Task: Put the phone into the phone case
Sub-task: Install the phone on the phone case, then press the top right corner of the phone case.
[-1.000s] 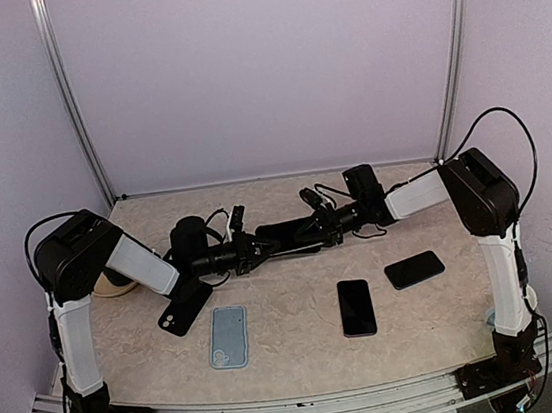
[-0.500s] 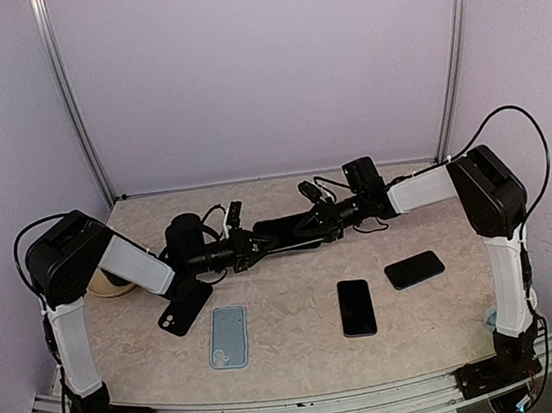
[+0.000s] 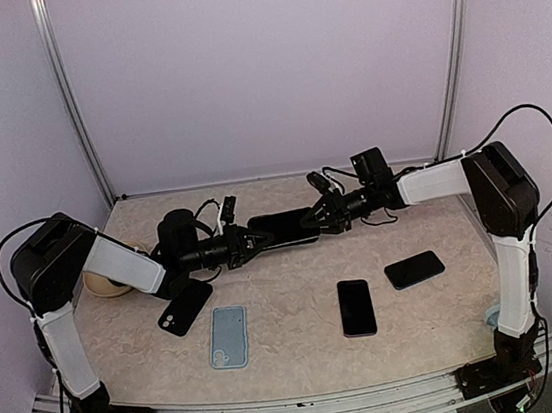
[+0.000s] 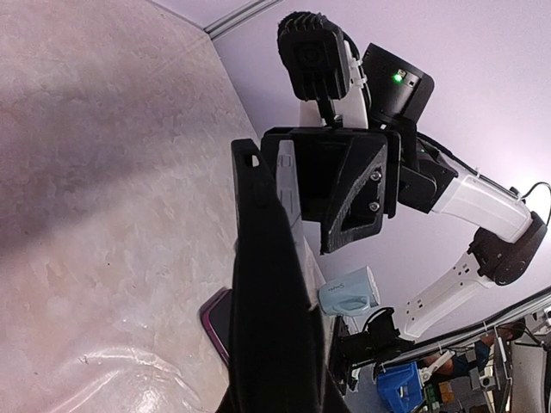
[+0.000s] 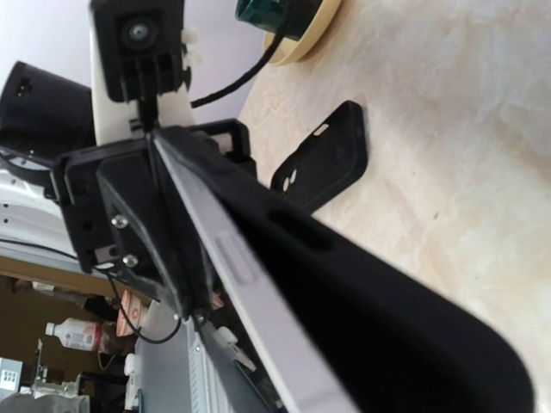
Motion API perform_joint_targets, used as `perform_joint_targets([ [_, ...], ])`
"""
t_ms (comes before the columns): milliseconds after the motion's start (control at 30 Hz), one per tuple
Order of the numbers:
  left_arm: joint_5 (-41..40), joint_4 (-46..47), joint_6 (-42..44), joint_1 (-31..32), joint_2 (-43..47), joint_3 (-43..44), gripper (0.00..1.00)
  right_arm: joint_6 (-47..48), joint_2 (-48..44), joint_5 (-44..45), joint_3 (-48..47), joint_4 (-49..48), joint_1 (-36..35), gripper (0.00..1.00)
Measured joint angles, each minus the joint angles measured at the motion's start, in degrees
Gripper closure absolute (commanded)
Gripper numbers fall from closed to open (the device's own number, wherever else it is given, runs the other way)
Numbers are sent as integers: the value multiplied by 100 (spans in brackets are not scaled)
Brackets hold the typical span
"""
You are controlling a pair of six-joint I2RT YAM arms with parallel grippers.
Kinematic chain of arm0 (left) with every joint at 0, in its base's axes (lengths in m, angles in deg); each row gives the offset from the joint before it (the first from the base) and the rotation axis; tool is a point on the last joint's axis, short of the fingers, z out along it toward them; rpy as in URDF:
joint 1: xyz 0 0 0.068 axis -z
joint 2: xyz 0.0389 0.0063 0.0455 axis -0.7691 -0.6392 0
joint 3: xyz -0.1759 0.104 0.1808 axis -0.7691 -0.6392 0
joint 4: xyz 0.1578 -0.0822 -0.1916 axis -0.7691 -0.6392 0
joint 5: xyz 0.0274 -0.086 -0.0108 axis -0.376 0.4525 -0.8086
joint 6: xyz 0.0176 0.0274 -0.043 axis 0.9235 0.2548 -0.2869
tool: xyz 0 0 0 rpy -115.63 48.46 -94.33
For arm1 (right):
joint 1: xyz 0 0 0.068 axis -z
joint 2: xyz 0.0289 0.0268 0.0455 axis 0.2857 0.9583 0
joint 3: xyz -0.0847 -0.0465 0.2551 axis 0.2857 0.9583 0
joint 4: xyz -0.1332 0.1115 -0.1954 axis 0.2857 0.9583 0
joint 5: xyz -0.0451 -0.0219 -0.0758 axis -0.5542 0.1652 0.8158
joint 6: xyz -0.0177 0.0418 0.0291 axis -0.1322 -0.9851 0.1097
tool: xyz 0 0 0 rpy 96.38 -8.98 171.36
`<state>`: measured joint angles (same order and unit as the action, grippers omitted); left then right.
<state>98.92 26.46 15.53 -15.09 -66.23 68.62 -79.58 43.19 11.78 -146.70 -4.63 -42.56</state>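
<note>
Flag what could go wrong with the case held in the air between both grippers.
1. The case hangs above the table, pinched at one end by the left gripper; if the right gripper lets go, it may sag or drop.
2. The phone shows its edge beside the case rim, so it may be half seated and slip out.

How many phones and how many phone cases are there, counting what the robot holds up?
Phones: 3 (near phone, right phone, held phone)
Cases: 3 (black case, blue case, held case)
Total: 6
</note>
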Motion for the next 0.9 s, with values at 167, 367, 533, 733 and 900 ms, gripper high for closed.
perform_joint_targets([
  [167, -26, -76, 37, -7, 111, -76, 100, 103, -37, 66, 44, 98, 24, 60],
  [367, -66, -181, 55, -11, 264, -125, 100, 238, -179, 243, 68, 354, 70, 58],
  [533, -87, -258, 96, -11, 369, -149, 100, 385, -313, 380, 68, 540, 81, 57],
  [733, -98, -317, 190, -11, 476, -157, 100, 538, -470, 459, 81, 713, 166, 56],
  [900, -87, -321, 212, -11, 629, -177, 100, 623, -647, 527, 160, 804, 289, 55],
])
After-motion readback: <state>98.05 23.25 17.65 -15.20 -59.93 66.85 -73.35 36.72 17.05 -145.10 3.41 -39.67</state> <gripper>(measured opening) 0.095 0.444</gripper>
